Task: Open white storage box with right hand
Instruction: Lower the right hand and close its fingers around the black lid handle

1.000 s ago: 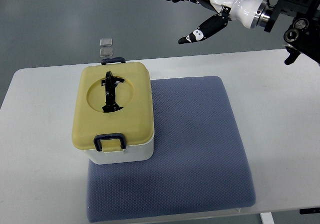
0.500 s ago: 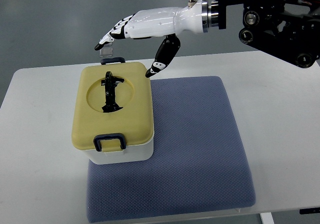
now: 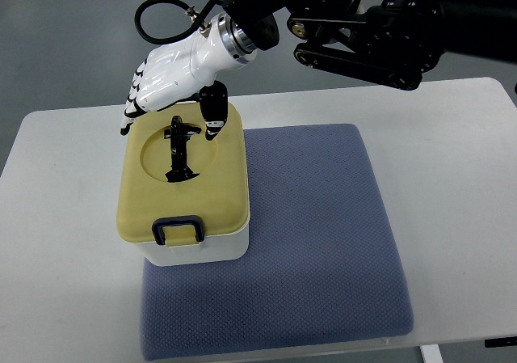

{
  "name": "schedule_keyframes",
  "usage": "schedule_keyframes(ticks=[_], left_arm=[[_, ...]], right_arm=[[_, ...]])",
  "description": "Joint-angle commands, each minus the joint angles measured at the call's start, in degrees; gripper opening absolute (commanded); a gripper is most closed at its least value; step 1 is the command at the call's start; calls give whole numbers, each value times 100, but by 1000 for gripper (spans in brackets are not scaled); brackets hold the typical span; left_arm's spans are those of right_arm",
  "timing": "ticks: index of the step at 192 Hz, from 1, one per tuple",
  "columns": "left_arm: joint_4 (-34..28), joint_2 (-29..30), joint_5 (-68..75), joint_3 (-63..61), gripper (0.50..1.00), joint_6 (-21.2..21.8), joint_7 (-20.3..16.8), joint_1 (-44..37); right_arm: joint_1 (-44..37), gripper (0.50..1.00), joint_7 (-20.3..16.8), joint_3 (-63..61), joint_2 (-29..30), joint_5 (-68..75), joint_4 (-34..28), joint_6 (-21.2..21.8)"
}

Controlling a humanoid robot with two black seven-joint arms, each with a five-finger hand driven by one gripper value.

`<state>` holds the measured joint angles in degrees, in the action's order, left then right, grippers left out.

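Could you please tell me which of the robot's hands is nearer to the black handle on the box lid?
Right. The right hand hovers over the far edge of the yellow lid, just beyond the black handle, fingers spread. The left hand is out of view.

Right hand (image 3: 170, 84) covers the back edge of the yellow lid (image 3: 184, 177), so any rear latch there is hidden. Can't tell whether the fingers (image 3: 132, 114) touch the lid or hover above it. The thumb tip overlaps the lid's round recess next to the black handle (image 3: 179, 149); contact there is unclear too. The right arm (image 3: 363, 23) is cut off by the top and right edges. The box's white body (image 3: 198, 246) shows only as a front strip. The pad (image 3: 315, 242) runs under the box. The bench (image 3: 452, 185) is cropped at the bottom and right.
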<state>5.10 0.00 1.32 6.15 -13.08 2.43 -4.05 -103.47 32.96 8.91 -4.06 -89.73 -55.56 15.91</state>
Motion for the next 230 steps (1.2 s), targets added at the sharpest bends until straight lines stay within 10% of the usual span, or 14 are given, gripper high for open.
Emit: schedule_keyframes(ticks=[1,139,230], left_arm=[[0,0,0,0,1000,-1,3,1],[0,0,0,0,1000,-1,3,1],[0,0,0,0,1000,-1,3,1]], right_arm=[[-33,932,-9,58,186,-27,71,0],[397,921,-167,181,406,-220,546,-263],[529,758,-167,164,406,-237,608,-422]])
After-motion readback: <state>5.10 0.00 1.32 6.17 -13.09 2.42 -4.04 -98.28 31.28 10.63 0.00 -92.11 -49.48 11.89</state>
